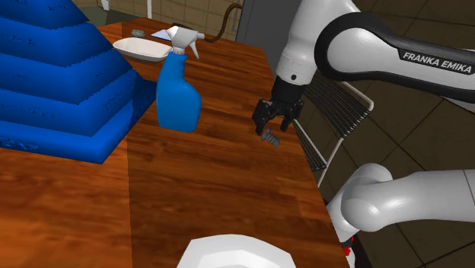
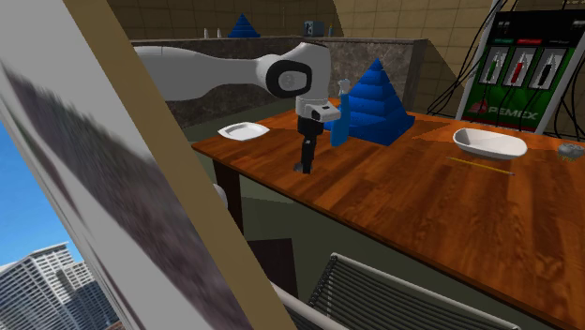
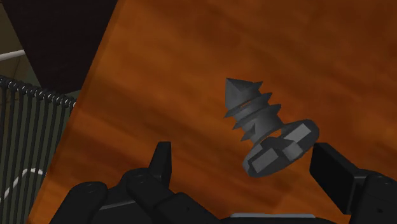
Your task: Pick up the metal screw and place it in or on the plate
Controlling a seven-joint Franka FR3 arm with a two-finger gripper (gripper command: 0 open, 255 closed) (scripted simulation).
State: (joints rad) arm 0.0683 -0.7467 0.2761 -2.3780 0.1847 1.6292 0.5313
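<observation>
Black and two-fingered, the gripper [image 3: 240,159] has its fingers standing apart with nothing clasped. The dark grey, coarse-threaded metal screw [image 3: 266,127] lies between them, at centre right of the wrist view, touching neither. It sits nearer one finger [image 3: 334,175] than the other. Its long axis runs across the line joining the fingers, with the broad slotted head toward the gripper and the pointed tip away. I judge this the deciding relation: the closing stroke would meet the head and shank from the side, after a small sideways correction to centre the screw.

In the shoulder view the gripper hangs at centre right. The screw is just beneath it on the brown wooden table [image 1: 213,175], near the table's right edge. The white flat plate [image 1: 240,255] lies at bottom centre, well apart from the screw. Farther off, at upper centre left, stands a blue spray bottle [image 1: 177,95].
</observation>
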